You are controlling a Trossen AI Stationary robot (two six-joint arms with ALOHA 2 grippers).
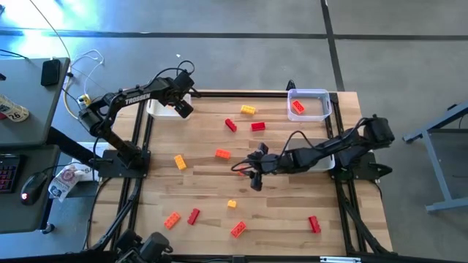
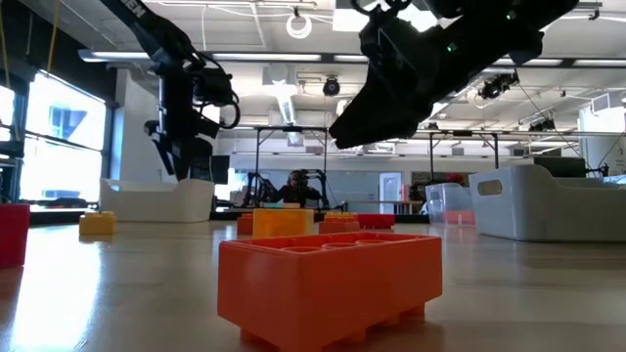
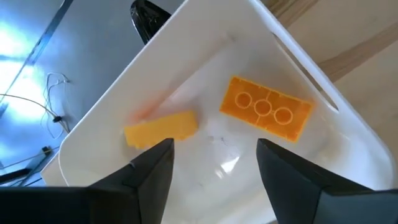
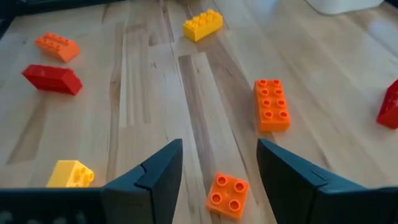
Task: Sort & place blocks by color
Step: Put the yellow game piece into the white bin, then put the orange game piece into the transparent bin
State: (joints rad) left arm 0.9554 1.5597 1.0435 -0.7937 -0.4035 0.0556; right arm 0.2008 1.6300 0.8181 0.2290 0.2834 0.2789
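While my left claw [image 3: 214,171] hangs spread over the white tray [image 1: 162,108] at the table's far left corner, nothing sits between its fingers. Below them in that tray lie two bricks, apart from each other: a yellow brick [image 3: 161,129] on its side and an orange brick [image 3: 266,115] turned hollow side up, showing three round tubes.

My right claw [image 4: 219,171] hovers above the middle of the wooden table [image 1: 285,212], its fingers spread and empty too. Just ahead of it on the boards I see a small orange four-stud brick [image 4: 227,195], and beyond that a longer orange eight-stud brick [image 4: 272,104]. Farther off lie a yellow brick [image 4: 203,23], an orange brick [image 4: 56,45] with a red brick [image 4: 52,79] near it, and a small yellow brick [image 4: 71,173] close by my finger. Another red piece [image 4: 390,104] shows at the edge of the right wrist view.

From above, loose bricks are scattered over the table: a red brick [image 1: 314,224] near the front right, a red one [image 1: 193,215] and two orange ones [image 1: 172,219] [image 1: 238,229] along the front, and two red ones [image 1: 230,125] [image 1: 257,126] toward the far side. The clear tray [image 1: 325,104] at the far right corner holds one orange brick [image 1: 297,107]. A second white tray [image 2: 548,200] stands beside my right arm.
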